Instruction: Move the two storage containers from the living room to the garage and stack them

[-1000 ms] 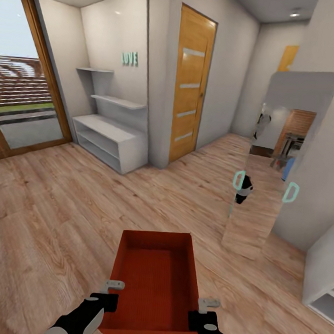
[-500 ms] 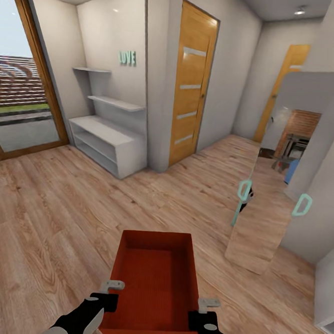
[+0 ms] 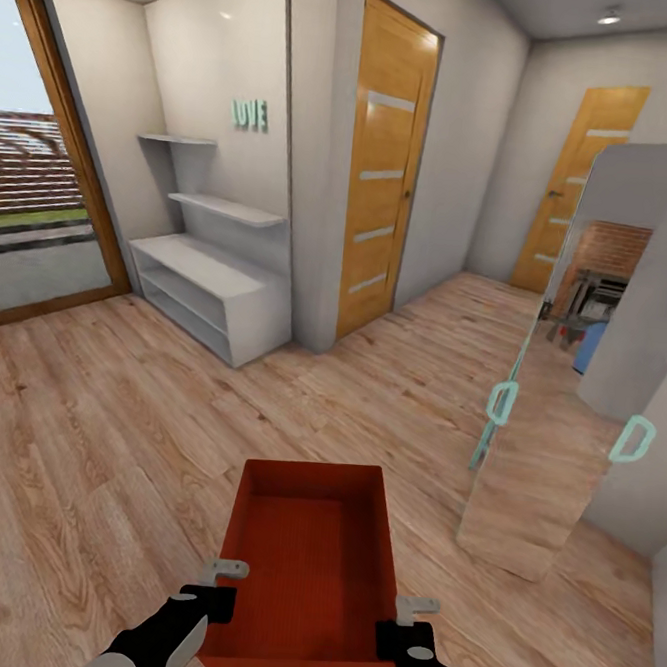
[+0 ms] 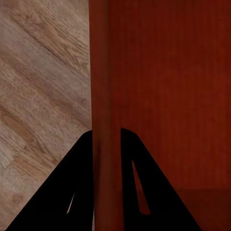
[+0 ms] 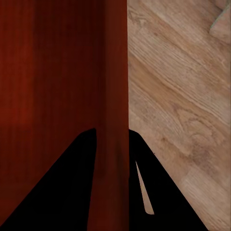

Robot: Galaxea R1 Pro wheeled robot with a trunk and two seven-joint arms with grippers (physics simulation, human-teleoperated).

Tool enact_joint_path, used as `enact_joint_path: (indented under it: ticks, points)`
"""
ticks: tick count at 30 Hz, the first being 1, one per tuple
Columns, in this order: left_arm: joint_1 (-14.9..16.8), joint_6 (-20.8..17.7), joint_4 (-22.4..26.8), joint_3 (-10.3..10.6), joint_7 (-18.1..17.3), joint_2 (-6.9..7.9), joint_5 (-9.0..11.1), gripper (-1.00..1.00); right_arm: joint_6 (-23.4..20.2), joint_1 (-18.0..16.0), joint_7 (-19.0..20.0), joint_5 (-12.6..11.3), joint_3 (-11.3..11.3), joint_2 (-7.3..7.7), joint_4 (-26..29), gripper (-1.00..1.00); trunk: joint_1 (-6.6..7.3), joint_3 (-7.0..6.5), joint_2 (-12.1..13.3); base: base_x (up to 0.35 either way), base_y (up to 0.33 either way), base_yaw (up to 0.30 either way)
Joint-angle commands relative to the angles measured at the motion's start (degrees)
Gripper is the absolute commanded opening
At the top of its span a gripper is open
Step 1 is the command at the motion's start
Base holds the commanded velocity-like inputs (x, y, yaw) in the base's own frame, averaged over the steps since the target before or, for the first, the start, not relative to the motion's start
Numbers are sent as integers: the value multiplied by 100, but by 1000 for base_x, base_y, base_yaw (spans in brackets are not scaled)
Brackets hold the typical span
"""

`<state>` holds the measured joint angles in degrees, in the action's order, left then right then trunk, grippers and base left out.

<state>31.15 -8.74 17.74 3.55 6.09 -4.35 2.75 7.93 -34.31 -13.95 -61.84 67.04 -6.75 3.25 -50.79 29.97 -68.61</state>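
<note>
I carry one red-orange storage container (image 3: 307, 562), open top up and empty, low in the head view above the light wood-plank floor (image 3: 115, 427). My left gripper (image 3: 219, 593) is shut on its left wall. The right gripper (image 3: 403, 625) is shut on its right wall. The left wrist view has the thin red wall (image 4: 107, 144) pinched between my black fingers (image 4: 77, 183), and my left gripper (image 4: 107, 159) straddles it. In the right wrist view my right gripper (image 5: 112, 159) clamps the container wall (image 5: 114, 120) the same way.
A white shelf unit (image 3: 212, 289) stands in an alcove ahead left under a "LOVE" sign (image 3: 248, 114). Orange striped doors stand ahead (image 3: 384, 167) and at the far right (image 3: 581, 187). A mirror panel (image 3: 555, 391) leans at right. A glazed wood-framed door (image 3: 35, 170) is at left.
The whole view has shifted as the base moves forward and turns right; the far orange door has come further into sight. The container and both grippers hold the same pose.
</note>
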Motion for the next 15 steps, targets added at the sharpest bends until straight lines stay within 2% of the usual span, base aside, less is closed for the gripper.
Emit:
enact_joint_path:
  ticks: [1,15]
  points:
    - [0,-40,-8,-39,50,66,-20,-100,157,-5,-47,-13,2,147,-35,-100,-3,5,-3,324,0,0]
    - [3,-40,-8,-39,50,66,-20,-100,157,-5,-47,-13,2,147,-35,-100,-3,5,-3,324,0,0]
